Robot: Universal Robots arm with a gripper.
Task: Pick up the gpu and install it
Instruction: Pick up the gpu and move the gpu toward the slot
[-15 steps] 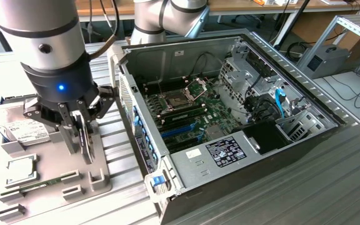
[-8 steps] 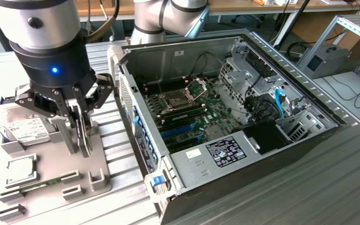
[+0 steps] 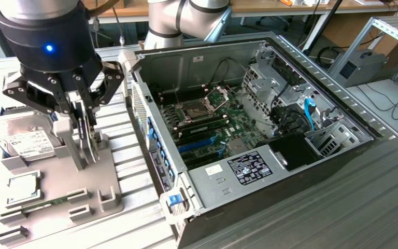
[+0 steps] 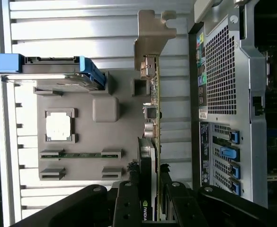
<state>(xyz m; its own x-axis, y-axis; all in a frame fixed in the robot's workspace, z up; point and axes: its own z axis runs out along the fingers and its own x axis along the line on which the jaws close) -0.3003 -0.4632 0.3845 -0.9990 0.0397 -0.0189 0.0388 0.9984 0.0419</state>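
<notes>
At the exterior view's left, on the grey tray [image 3: 105,187] beside the open computer case [image 3: 289,207] | gpu [image 4: 151,118] stands on edge, gripper [image 3: 81,145] fingers pinching its black body | risk — bracket [image 4: 152,33] could snag the tray slot, twisting the thin card.

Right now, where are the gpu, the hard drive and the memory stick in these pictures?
gpu [image 4: 150,38]: wrist view, on its metal bracket.
hard drive [image 3: 31,144]: exterior view, on its white label.
memory stick [image 4: 81,154]: wrist view, on the middle of its green edge.
</notes>
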